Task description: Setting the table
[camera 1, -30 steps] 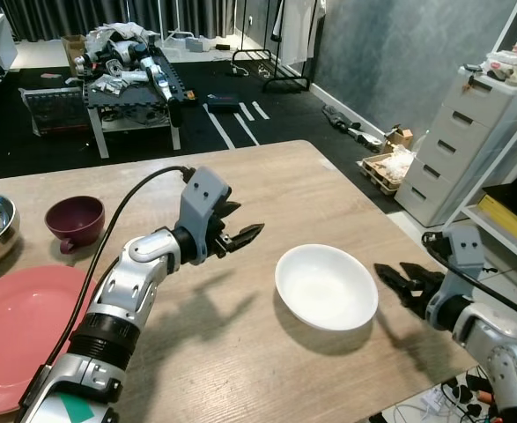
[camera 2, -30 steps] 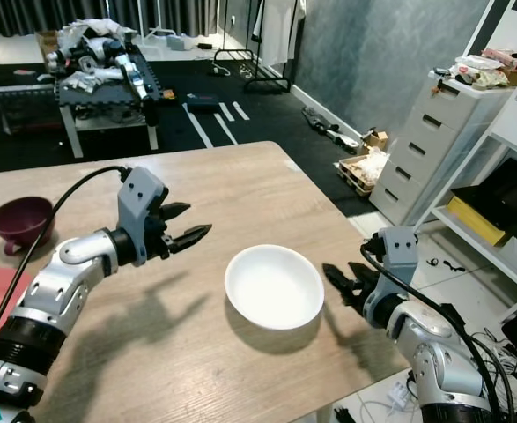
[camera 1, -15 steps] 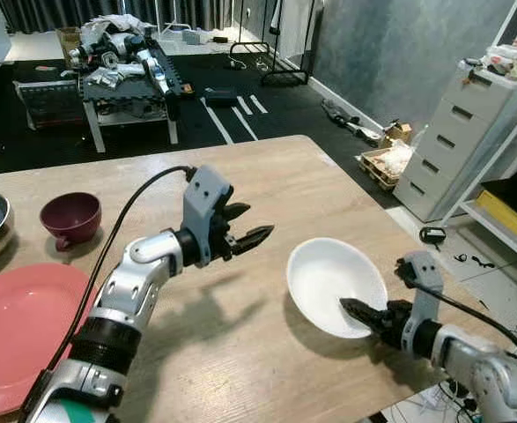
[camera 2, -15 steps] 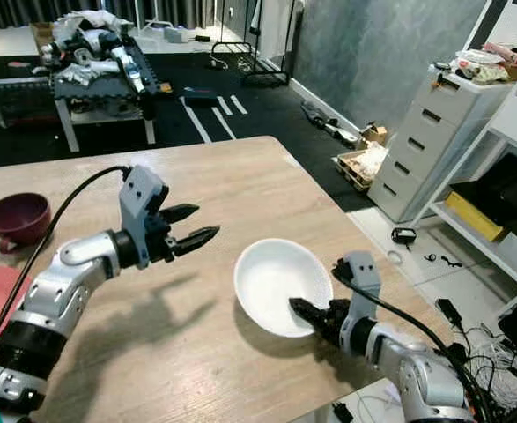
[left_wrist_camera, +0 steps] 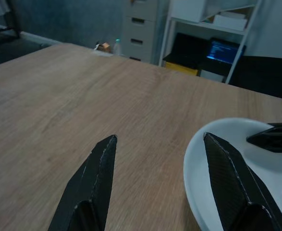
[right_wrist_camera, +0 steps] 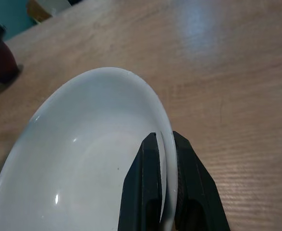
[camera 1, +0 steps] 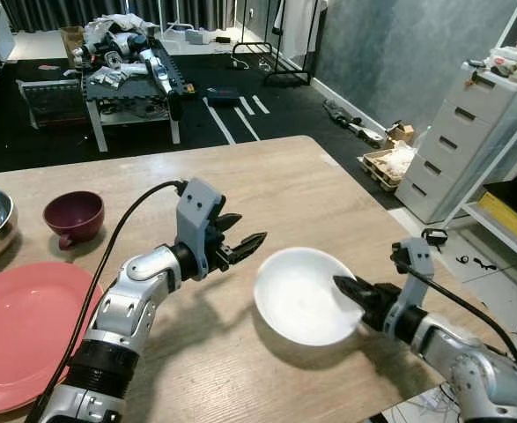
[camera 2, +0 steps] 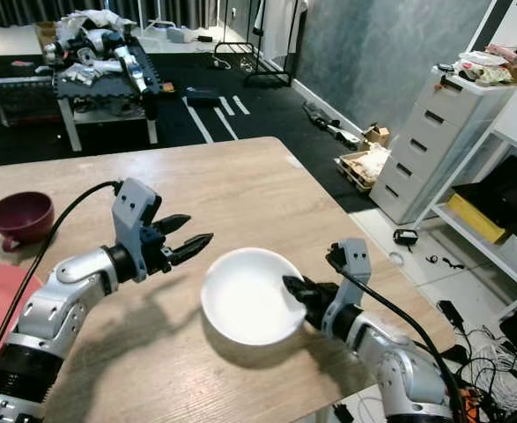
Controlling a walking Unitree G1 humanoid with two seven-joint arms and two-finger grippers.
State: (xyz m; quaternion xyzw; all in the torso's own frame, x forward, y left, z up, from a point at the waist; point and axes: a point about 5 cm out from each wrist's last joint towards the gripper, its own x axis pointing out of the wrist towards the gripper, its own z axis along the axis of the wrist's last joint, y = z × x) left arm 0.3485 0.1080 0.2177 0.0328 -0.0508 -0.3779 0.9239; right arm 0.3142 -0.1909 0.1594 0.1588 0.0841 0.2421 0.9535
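With the right gripper pinching only the white bowl's thin rim and the left gripper spread empty nearby, the bowl risked slipping onto the wooden surface.

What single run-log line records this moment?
right hand: shut on white bowl rim | left hand: open, beside bowl | surface: wooden table

Grey drawer unit right of table; cluttered low bench on dark floor behind.
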